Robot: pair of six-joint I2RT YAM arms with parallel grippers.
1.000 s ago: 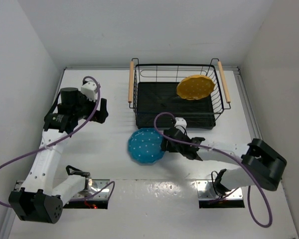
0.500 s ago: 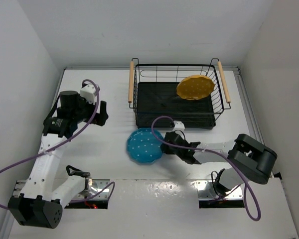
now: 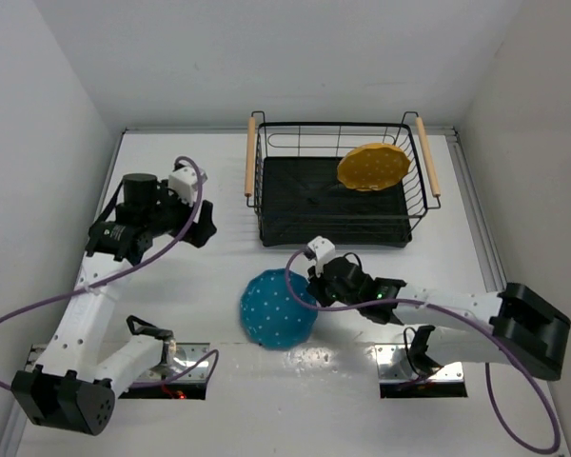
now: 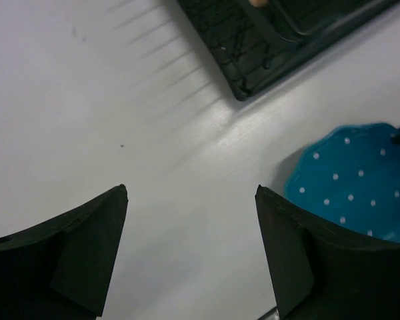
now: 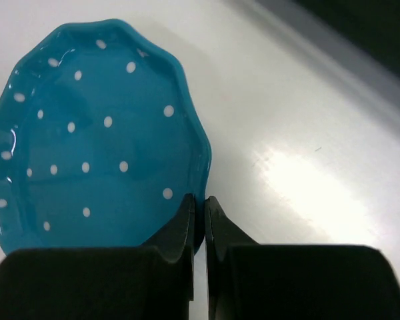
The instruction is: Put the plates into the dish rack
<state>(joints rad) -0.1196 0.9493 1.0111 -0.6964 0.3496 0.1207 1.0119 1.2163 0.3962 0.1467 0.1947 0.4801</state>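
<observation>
The teal blue plate [image 3: 277, 310] with white dots is tilted up off the table in front of the dish rack, my right gripper [image 3: 314, 288] shut on its right rim. In the right wrist view the two fingers pinch the scalloped edge of that plate [image 5: 100, 140] at the gripper [image 5: 200, 203]. The yellow-orange plate [image 3: 372, 166] leans inside the black wire dish rack [image 3: 257, 205] at its right back corner. My left gripper [image 3: 198, 221] hovers open over bare table left of the rack; its wrist view has the blue plate [image 4: 360, 180] at the right and the gripper [image 4: 191, 193] holding nothing.
The rack has two wooden handles, left [image 3: 250, 155] and right [image 3: 426, 155]. White walls close in the table on three sides. Metal base plates [image 3: 423, 367] sit at the near edge. A purple cable [image 3: 295, 257] loops by the right wrist.
The right gripper has shut on the blue plate's rim and tipped it up, drawing it slightly toward the near edge. The left arm has shifted right, and its jaws have narrowed a little.
</observation>
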